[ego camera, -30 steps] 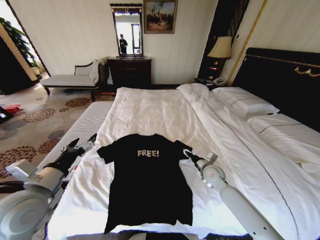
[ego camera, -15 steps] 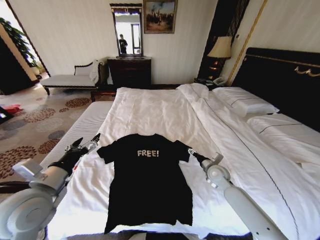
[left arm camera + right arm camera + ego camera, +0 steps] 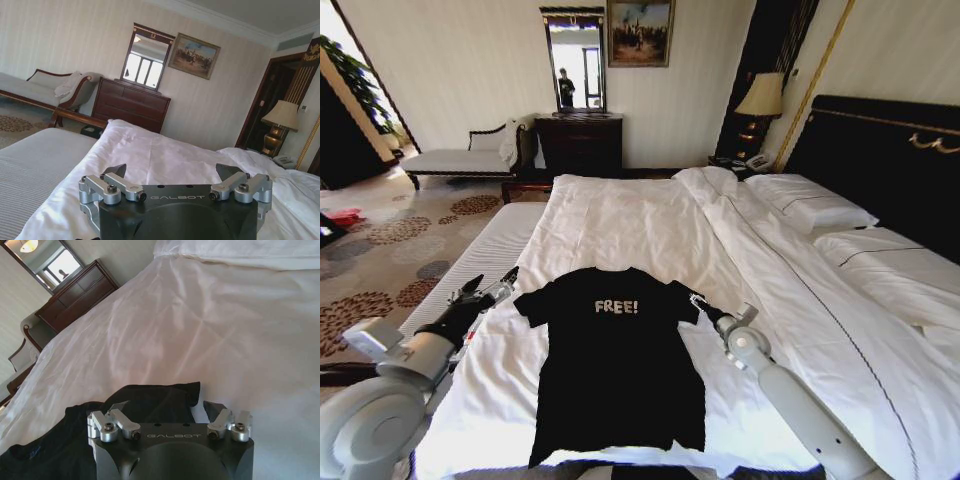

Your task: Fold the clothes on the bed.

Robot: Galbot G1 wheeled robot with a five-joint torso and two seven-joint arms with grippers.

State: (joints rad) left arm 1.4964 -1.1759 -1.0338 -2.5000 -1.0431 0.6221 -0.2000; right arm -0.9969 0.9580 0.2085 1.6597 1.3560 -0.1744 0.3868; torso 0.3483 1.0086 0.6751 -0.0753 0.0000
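The clothes are one black T-shirt [image 3: 615,370] with white "FREE!" lettering, spread flat, chest up, at the near end of the bed [image 3: 630,220]. My left gripper [image 3: 488,288] hovers open just outside the shirt's left sleeve, over the bed's left side. In its wrist view the left gripper [image 3: 172,172] has its jaws wide apart over the white duvet [image 3: 165,155]. My right gripper [image 3: 700,303] is open at the shirt's right sleeve. In the right wrist view the right gripper [image 3: 164,406] stands with its jaws on either side of the black sleeve [image 3: 150,392], not closed on it.
White pillows [image 3: 810,205] and a dark headboard [image 3: 890,160] lie at the right. Behind the bed stand a dark dresser [image 3: 580,140], a pale chaise bench [image 3: 460,158] and a lamp [image 3: 760,97]. A grey striped edge [image 3: 480,255] and patterned carpet [image 3: 380,250] lie left.
Both grippers shifted only slightly by the sleeves; the right one edged a little closer to the right sleeve. The shirt has not moved.
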